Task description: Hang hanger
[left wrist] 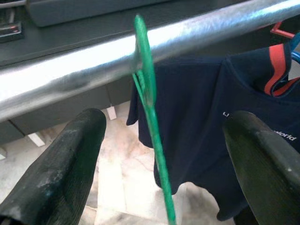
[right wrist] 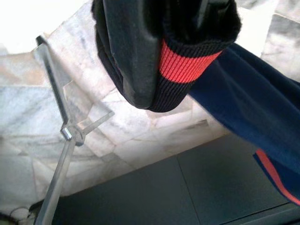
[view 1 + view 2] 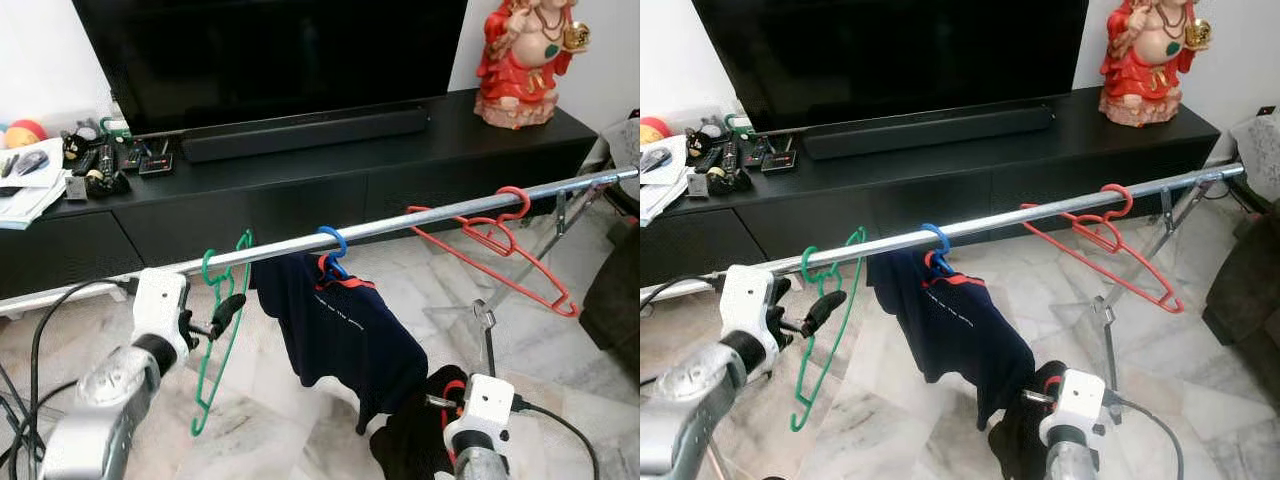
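**Hanger on the rail, left gripper spread around it**

Largest first: the black TV cabinet (image 3: 300,205) runs across the back, and you stand before the silver rail (image 3: 420,222) that crosses in front of it. On the rail hang, from your left to right, the green hanger (image 3: 222,330), a blue hanger (image 3: 333,248) carrying the navy shirt (image 3: 340,330), and a red hanger (image 3: 500,250).

The green hanger's hook sits over the rail, with its frame hanging below, tilted. Your left gripper (image 3: 222,315) is level with the hanger's upper part. In the left wrist view both fingers (image 1: 61,164) stand wide apart, with the green wire between them and touching neither, so nothing is held.

Your right gripper (image 2: 159,51) is low, near the shirt's hem. A separate black garment's cuff with a red stripe lies pressed against one finger; you cannot tell whether the jaws are clamped on it or merely wrapped by the cloth.

Judgement: the hang looks done. Risks from here:
- Pulling the left arm back sideways could snag a finger on the wire and drag the hook off the rail.
- If the right gripper has the cuff, moving that arm could drag the black garment along with it.
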Available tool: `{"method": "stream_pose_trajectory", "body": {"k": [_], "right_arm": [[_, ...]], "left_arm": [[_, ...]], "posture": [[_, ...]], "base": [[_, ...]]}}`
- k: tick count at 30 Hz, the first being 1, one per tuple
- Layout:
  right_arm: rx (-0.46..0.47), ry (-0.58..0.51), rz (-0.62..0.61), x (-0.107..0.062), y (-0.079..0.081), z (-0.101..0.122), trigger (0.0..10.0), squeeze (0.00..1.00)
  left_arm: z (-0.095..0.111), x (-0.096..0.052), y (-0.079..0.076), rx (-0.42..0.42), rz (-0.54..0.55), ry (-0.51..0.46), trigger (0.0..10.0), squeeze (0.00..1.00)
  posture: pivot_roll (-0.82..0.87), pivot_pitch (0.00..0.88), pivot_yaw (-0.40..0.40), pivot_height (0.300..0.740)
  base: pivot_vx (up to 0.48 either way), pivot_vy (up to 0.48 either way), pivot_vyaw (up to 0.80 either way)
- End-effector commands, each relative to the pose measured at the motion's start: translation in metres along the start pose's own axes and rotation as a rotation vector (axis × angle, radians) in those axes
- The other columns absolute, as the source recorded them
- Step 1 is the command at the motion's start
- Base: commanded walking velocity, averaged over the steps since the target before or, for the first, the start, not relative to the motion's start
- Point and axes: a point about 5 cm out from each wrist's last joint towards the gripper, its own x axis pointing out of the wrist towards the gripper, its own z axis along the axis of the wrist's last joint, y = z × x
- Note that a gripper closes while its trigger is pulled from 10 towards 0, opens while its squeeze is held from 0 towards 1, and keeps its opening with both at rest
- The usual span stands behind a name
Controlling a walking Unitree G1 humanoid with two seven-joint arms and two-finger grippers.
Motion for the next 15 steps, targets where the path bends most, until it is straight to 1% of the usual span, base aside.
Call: {"method": "stream_pose_trajectory", "body": {"k": [1,3,6,10,11,14,15], "right_arm": [[-0.008,-0.010,0.012,0.0015,0.0003,0.0025,10.0,0.00],[-0.014,-0.012,0.011,0.0028,-0.0027,0.0041,10.0,0.00],[-0.016,-0.015,0.014,0.0037,-0.0027,0.0053,10.0,0.00],[-0.016,-0.013,0.018,0.0032,-0.0010,0.0044,10.0,0.00],[-0.017,-0.015,0.025,0.0027,0.0005,0.0043,10.0,0.00],[-0.020,-0.016,0.030,0.0023,0.0013,0.0043,10.0,0.00],[-0.023,-0.018,0.031,0.0022,0.0009,0.0045,10.0,0.00]], "left_arm": [[0.0051,-0.0017,-0.0007,0.030,0.010,-0.036,10.0,0.00],[0.0055,-0.0011,-0.0028,0.035,0.008,-0.055,10.0,0.00],[0.0052,-0.0016,-0.0035,0.047,0.013,-0.075,10.0,0.00],[0.0051,-0.0024,-0.0021,0.092,0.035,-0.075,10.0,0.00],[0.0053,-0.0026,-0.0004,0.098,0.062,-0.082,10.0,0.00],[0.0045,-0.0019,-0.0008,0.105,0.061,-0.083,10.0,0.00],[0.0047,-0.0015,-0.0018,0.089,0.063,-0.090,10.0,0.00]], "posture": [[0.03,0.077,0.024,0.740],[0.03,0.075,0.018,0.740],[0.03,0.074,0.015,0.740],[0.03,0.073,0.014,0.740],[0.03,0.072,0.013,0.740],[0.02,0.069,0.013,0.740],[0.02,0.067,0.015,0.740]], "base": [[0.000,0.000,0.00],[0.000,0.000,0.00],[0.000,0.000,0.00],[0.000,0.000,0.00],[0.000,0.000,0.00],[0.000,-0.472,0.00],[0.000,-0.472,0.00]]}}
